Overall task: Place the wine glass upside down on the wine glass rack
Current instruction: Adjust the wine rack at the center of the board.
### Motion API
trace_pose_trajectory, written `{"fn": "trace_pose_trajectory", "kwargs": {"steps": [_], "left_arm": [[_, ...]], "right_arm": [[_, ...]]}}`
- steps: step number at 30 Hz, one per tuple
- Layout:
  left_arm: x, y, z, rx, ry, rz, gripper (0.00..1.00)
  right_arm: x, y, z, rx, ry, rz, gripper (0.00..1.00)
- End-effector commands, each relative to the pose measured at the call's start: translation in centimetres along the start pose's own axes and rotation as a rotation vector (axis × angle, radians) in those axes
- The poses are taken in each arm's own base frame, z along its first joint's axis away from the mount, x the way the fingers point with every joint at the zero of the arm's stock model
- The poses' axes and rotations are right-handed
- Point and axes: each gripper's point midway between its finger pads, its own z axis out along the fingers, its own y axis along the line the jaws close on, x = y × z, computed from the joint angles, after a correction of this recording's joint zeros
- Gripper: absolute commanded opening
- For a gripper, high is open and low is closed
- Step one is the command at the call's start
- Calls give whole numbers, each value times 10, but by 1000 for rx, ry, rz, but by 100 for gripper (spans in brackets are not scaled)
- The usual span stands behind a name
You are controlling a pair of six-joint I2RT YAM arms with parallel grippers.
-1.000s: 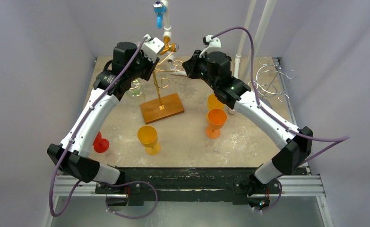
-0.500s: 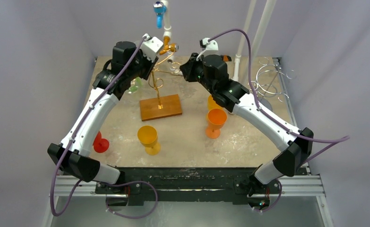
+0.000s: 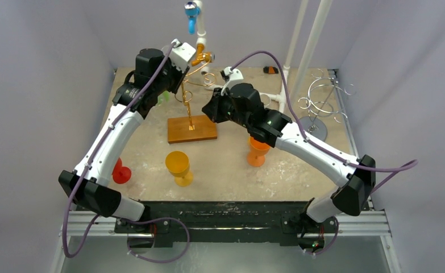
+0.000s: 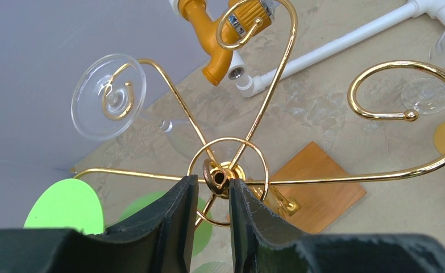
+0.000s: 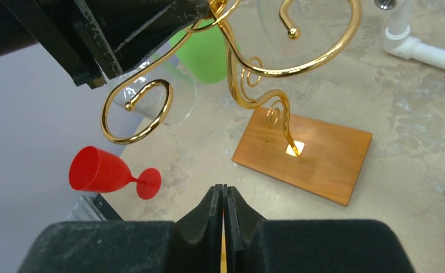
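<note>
Pinching wine glass rack point(image 4: 379, 175) at its finial: left gripper point(image 4: 208, 193). Right gripper point(image 5: 224, 196): jaws pressed together, empty. Clear wine glass point(image 4: 108, 96) hanging inverted, hidden overhead by left arm point(image 3: 117, 131).

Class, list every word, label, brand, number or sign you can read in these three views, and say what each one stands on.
There is no readable text in any view.
The gold rack, its wooden base, the red glass, the yellow glass and the white pipe show no print or label.
</note>
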Motion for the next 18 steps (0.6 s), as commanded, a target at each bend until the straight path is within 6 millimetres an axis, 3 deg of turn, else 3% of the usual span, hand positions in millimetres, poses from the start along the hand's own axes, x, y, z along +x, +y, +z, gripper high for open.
{"fn": "trace_pose_trajectory", "kwargs": {"steps": [1, 9, 18], "left_arm": [[-4, 16, 1, -56, -11, 9, 30], [-8, 17, -8, -50, -32, 3, 30], [-15, 10, -22, -14, -64, -3, 31]], "right_arm": [[-4, 8, -7, -24, -3, 17, 13], [-41, 3, -25, 27, -94, -4, 38], [-93, -10, -43, 21, -191, 6, 42]]}}
